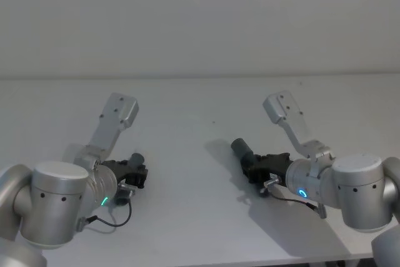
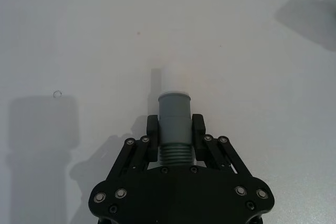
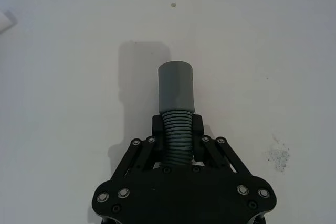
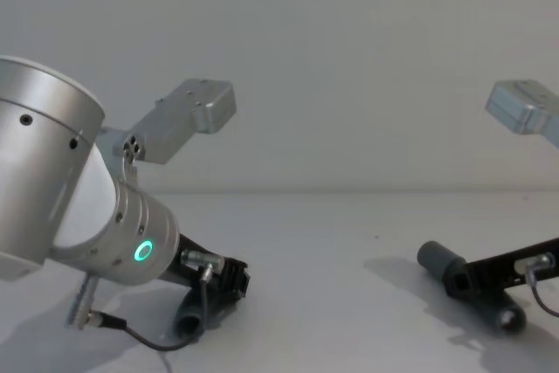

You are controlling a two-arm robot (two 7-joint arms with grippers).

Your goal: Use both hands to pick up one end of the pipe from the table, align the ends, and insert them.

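Nearest the robot, the left gripper (image 2: 175, 131) sat at about 8 o'clock on the table (image 1: 187, 101). Its fingers were clamped from both sides on the white-tipped hose piece (image 2: 174, 114). The grip fell right where the ribbing met the smooth grey collar. The collar and the narrow white tip (image 2: 173, 80) stuck out past the fingertips, pointing toward roughly 2 o'clock in the head view. From the chest view, the ribbed tail of that piece drooped below the gripper toward the tabletop.

Over at about 4 o'clock, the right gripper (image 3: 177, 129) was closed on the socket hose piece (image 3: 177, 136), pinching its ribbed body just behind the collar. The socket collar (image 3: 176, 87) was wider, smooth and plain dark grey. It projected beyond the fingers and aimed toward 10 o'clock.

The two ends angled inward toward one another but were well apart, with bare white tabletop between them. Each piece threw a soft shadow on the surface beside it. Farther out, at 12 o'clock, the table ran back to a pale wall (image 1: 200, 17).
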